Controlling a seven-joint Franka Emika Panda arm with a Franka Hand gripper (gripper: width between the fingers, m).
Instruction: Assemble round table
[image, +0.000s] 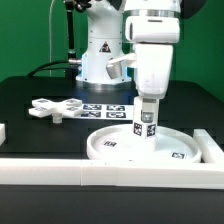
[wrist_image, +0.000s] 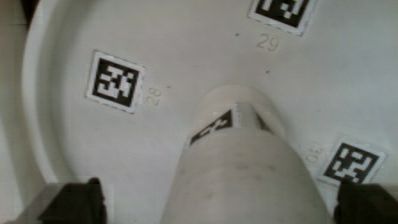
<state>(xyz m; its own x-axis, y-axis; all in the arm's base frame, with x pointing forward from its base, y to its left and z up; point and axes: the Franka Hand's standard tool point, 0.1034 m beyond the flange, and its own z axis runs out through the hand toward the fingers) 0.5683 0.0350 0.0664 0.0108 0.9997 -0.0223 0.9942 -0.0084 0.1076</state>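
Observation:
The short thick cylinder leg (image: 146, 120) stands upright on the middle of the large rimmed round disc (image: 100, 150), which lies near the front of the table. My gripper (image: 147, 103) comes down from above and is open around the leg's upper end. In the wrist view the leg (wrist_image: 240, 160) runs down between my dark fingertips (wrist_image: 71, 203) to the disc (wrist_image: 178, 50), whose tags show around it. The flat cross-shaped piece (image: 55, 108) lies on the table towards the exterior view's left, apart from the disc.
The marker board (image: 105, 108) lies behind the disc. White border rails run along the front (image: 60, 172) and at the exterior view's right (image: 210, 148). The robot's base (image: 100, 55) stands at the back.

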